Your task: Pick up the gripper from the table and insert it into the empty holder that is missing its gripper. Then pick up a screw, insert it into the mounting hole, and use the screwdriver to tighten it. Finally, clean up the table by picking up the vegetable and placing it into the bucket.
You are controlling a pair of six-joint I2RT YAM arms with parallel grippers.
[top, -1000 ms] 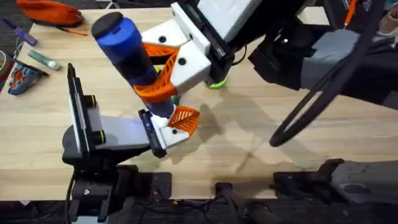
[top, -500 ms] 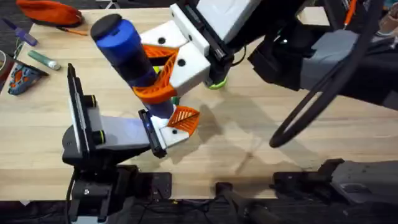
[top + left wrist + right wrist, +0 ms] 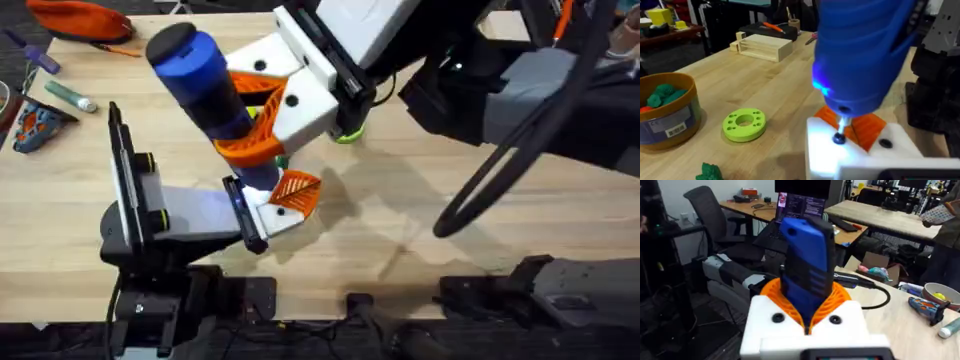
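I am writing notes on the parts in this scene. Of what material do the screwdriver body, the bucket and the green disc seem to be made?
The screwdriver body looks like smooth blue plastic with a soft sheen; its thin bit looks metallic. The bucket seems tan plastic or coated card, with a glossy printed label band; I cannot tell which. The green disc looks like matte moulded or printed plastic, uniformly bright green, with clean round holes.
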